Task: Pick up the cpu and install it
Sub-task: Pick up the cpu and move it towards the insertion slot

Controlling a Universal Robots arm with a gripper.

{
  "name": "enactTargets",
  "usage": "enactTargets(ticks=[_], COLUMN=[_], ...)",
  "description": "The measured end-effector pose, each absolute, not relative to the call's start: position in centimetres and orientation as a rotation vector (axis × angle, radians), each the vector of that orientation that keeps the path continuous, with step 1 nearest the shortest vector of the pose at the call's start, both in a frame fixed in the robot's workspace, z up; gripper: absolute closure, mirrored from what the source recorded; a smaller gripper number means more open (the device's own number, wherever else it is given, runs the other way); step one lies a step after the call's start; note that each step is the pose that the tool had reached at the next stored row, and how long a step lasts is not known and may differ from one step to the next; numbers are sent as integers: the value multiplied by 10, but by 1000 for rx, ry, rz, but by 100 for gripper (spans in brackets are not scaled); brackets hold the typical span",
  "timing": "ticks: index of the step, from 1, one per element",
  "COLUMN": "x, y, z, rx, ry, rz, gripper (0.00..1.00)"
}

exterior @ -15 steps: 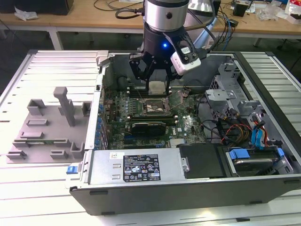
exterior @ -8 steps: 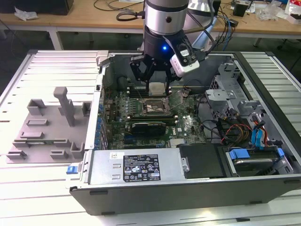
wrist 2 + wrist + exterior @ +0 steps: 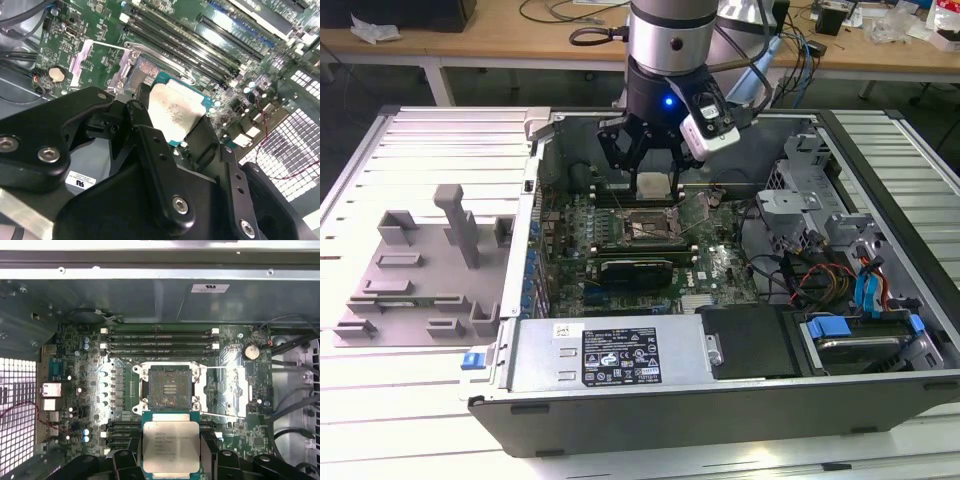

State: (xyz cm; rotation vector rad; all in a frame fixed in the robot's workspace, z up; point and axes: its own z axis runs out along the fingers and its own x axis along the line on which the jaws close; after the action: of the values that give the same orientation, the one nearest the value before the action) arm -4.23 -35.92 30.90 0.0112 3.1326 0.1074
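cpu [image 3: 170,452] is sitting clamped in the gripper [image 3: 171,441], with the fingers [image 3: 209,450] pressing on two opposite edges and the jaws closing only to chip width. The metal top is facing the first wrist view. Chip is hanging clear of the board, near the open socket [image 3: 170,386] and not touching it. The socket's load plate [image 3: 226,390] is lying flipped open beside it. The motherboard [image 3: 715,265] is lying flat inside the open computer case [image 3: 720,410].
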Motion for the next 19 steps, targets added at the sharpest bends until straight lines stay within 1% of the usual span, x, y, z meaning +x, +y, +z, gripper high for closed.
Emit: enactTargets(ticks=[19], x=[-42], y=[-337], z=[292], rx=[11], ry=[3132], rz=[114], gripper=[45])
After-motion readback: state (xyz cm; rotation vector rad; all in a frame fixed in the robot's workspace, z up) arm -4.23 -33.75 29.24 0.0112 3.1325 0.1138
